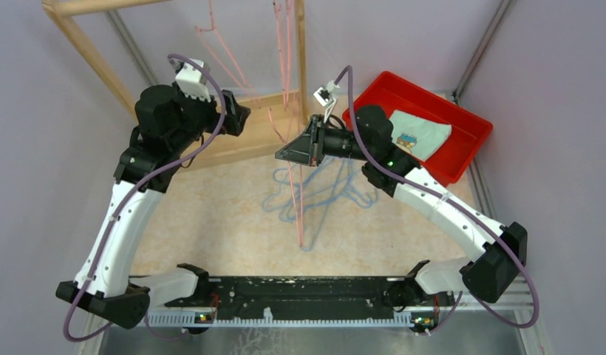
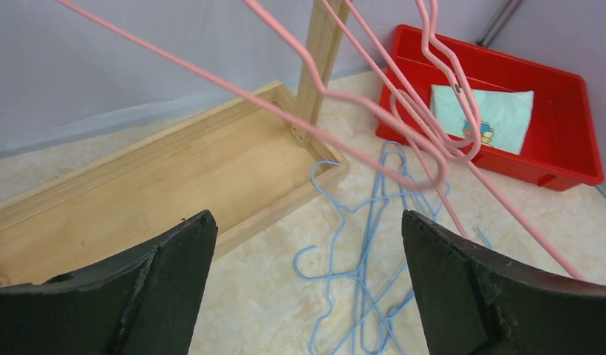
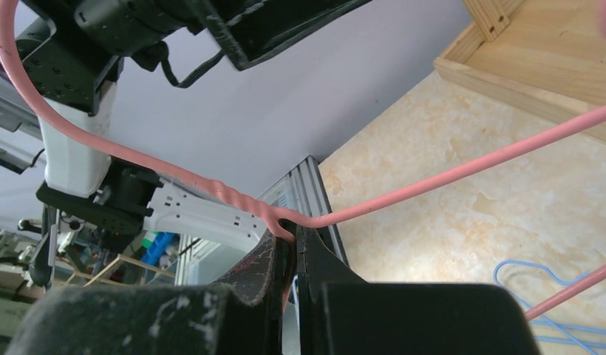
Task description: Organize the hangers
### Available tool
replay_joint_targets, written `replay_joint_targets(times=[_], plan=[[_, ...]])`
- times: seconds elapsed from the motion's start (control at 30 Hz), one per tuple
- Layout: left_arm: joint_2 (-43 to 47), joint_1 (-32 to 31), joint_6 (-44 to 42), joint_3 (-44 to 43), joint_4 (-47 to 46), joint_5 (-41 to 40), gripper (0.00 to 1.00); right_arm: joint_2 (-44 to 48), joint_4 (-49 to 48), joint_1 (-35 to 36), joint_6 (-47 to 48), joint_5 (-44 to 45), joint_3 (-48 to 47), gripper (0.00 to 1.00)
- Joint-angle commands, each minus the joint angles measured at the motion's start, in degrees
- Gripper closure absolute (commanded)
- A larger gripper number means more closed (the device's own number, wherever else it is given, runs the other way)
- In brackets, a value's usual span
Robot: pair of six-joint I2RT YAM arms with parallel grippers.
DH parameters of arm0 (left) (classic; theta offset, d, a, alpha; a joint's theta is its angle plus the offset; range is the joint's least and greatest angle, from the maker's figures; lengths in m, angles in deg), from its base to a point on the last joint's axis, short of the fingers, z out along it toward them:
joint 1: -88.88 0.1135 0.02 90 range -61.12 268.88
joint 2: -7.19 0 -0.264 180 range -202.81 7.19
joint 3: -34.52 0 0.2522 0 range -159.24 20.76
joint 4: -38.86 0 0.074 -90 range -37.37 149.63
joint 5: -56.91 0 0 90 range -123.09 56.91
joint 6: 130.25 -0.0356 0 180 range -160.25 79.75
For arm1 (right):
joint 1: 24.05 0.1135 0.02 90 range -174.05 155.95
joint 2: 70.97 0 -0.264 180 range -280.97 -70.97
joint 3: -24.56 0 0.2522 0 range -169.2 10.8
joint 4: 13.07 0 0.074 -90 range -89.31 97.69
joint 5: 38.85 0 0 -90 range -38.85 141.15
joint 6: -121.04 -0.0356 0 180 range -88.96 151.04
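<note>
Right gripper (image 3: 291, 240): jaws pinched tight on a pink hanger (image 3: 433, 174), right at the neck below the twisted wire. From the grip, the hook curves up and away on one side and a shoulder wire runs off the other. In the top view this hanger's long axis runs from the gripper toward the near edge of the table (image 1: 211, 222). Its far tip sits over bare surface, nearer than the blue pile.

Left gripper (image 2: 307, 222): jaws spread wide, nothing between them, poised by the wooden rack (image 2: 159, 177).

Other pink hangers (image 1: 284, 52) hang from the rack's top bar, long axes vertical.

Blue hangers (image 1: 337, 188) lie flat in a tangled heap mid-table, just under the right gripper, hooks pointing various ways.

Red bin (image 1: 385, 83) sits far right and holds a folded pale cloth (image 1: 422, 134). The cloth carries a small coloured cartoon print, too small to read.
</note>
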Motion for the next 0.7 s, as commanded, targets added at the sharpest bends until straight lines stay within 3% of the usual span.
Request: replay_joint_targets(times=[0.0,0.23,0.5,0.67], plan=[[2.9,-0.2,2.3,-2.3,2.2,8.4,0.00,0.2,-1.2,-0.3,1.0,3.6,-3.3,1.00],[11.8,-0.2,8.1,5.6,6.3,22.6,0.00,-3.4,-2.8,-0.4,-1.6,16.7,-0.7,1.00],[21.6,-0.2,14.2,20.1,3.9,29.7,0.00,-8.0,-7.7,-0.3,-5.3,22.2,-0.9,1.00],[25.3,-0.2,17.4,27.7,-0.7,28.6,0.00,-10.4,-7.7,1.2,-4.5,25.8,-4.7,1.00]])
